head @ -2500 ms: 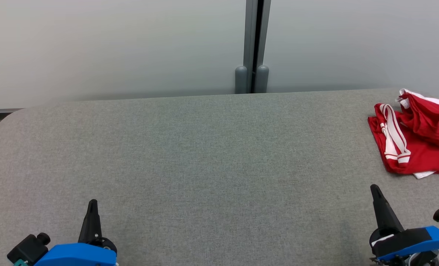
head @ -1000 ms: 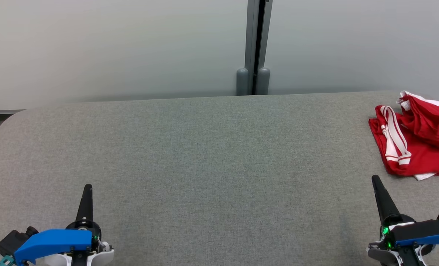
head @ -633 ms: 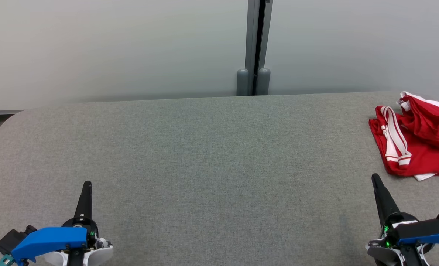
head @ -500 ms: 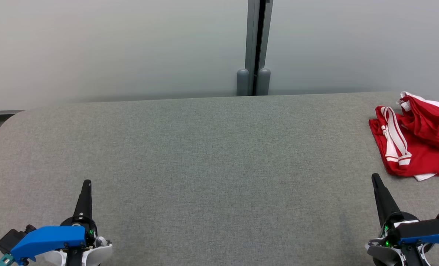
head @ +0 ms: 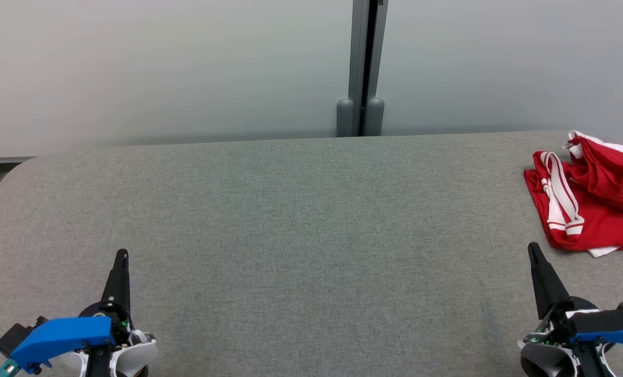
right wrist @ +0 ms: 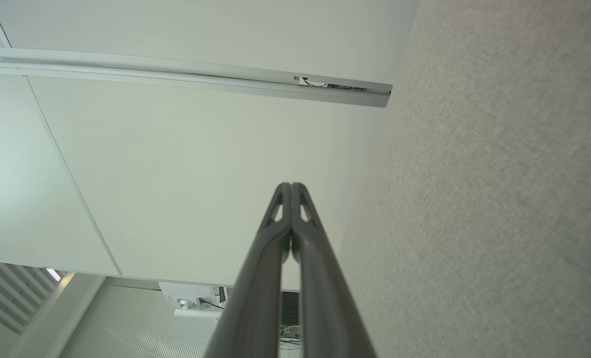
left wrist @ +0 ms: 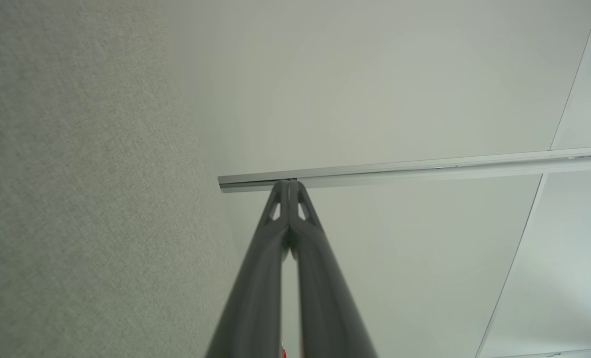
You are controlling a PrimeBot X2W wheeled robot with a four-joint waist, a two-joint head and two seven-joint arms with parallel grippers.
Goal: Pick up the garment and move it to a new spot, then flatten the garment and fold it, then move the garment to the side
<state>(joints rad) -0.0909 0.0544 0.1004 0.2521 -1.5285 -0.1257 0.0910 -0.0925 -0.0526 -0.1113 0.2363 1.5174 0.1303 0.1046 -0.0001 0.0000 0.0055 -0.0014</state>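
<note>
We are holding the left gripper [head: 121,254] and right gripper [head: 531,247] with fingers pressed together, both empty. The red garment [head: 599,209] is lying crumpled near the right gripper, ahead and rightward.

I get soft, even, fairly bright light on all 3 feeds. The head view is sharp, and the table [head: 301,220] carries only faint shadow. On both wrist feeds the fingers [left wrist: 255,298] blur toward the bottom edge, and the wall rail [left wrist: 424,166] bows slightly.
</note>
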